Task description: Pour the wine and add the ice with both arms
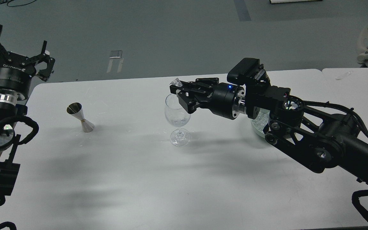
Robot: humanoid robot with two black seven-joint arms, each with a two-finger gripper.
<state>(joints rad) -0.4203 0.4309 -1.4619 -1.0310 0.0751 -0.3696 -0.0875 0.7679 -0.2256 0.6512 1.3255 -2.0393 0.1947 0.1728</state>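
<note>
A clear wine glass (177,118) stands upright mid-table, with a small glint of ice or wine low in its bowl. My right gripper (177,89) reaches in from the right and is shut on a small clear ice cube (174,83), held just above the glass's rim. A pale green bowl (256,126) of ice cubes sits behind my right arm, mostly hidden. My left gripper (19,48) is open and empty, raised off the table's far left edge. A steel jigger (80,117) stands on the left of the table.
The white table (139,179) carries only the jigger, glass and bowl. A second white table (353,80) adjoins at the far right. Grey floor lies beyond the far edge.
</note>
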